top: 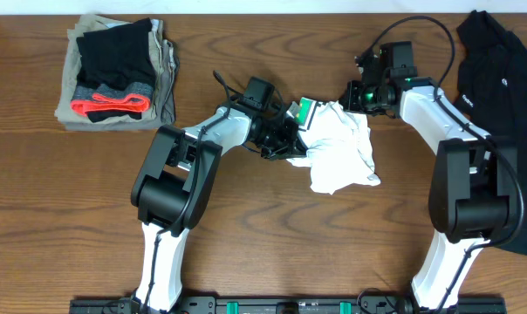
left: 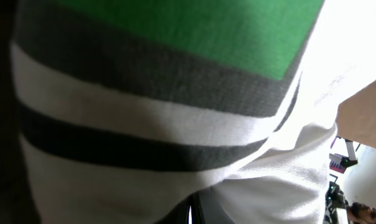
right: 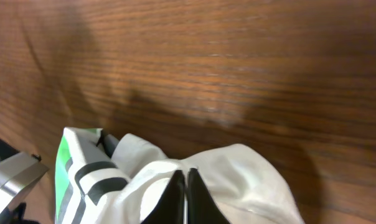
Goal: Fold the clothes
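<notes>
The left end effector (top: 284,139) meets the crumpled white T-shirt (top: 342,157) at the middle of the desk (top: 246,235). Cloth fills its camera, so I cannot tell its grip. The right end effector (right: 185,179) is clenched on the T-shirt's upper edge. The black shirt (top: 499,70) lies far right.

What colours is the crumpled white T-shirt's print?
White T-shirt print: green, dark-grey stripes; left wrist view.
</notes>
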